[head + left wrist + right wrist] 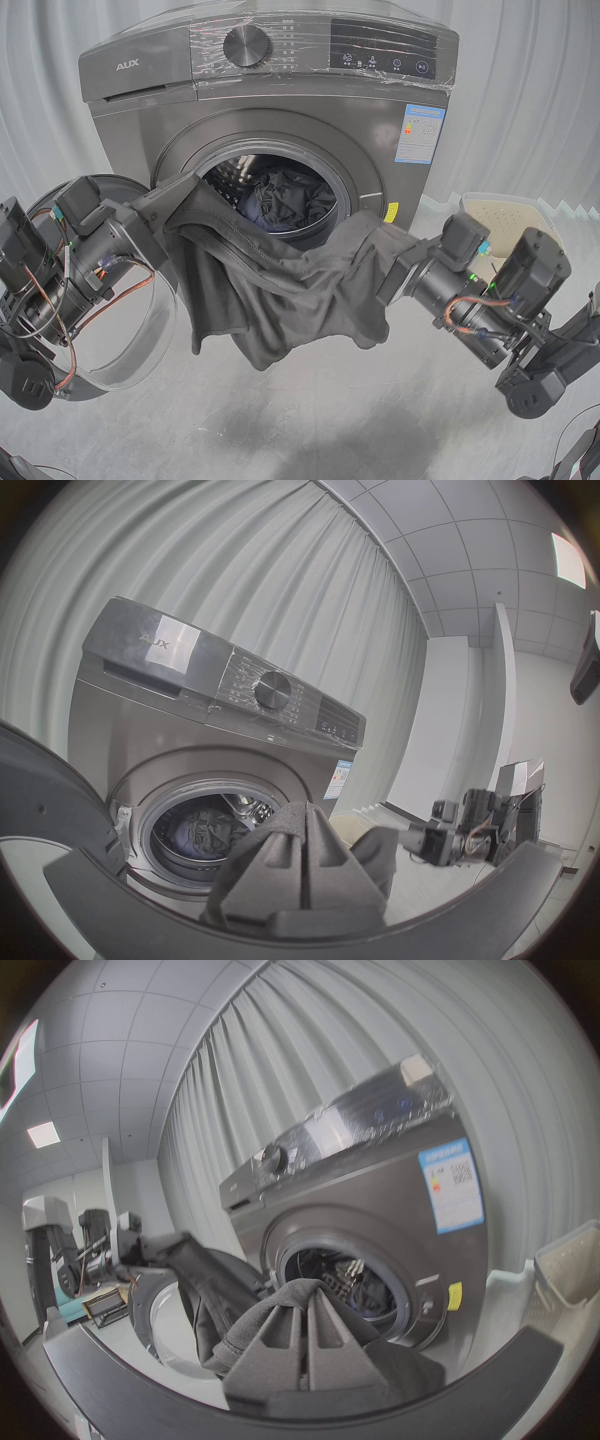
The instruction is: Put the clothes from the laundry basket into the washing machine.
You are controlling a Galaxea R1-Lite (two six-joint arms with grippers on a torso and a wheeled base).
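left tool pinched tight on one top corner of the dark garment, right tool pinched tight on the other corner. the garment hangs spread between them like a sheet, right in front of the drum mouth, with the loose bottom drooping below the rim and off the floor. other clothes already lie inside the washing machine.

step in hand looks like feeding this piece in. to do it well: push both tools forward together and draw them closer so the cloth bunches. get the hanging hem up over the lip and go deep before letting go, so nothing drapes over the seal. watch the open door under the left arm.

pose: both forearms reach forward and angle inward at the opening. the left tool is by the upper left rim and the right tool by the lower right rim. the laundry basket sits beside the machine, behind the right arm.
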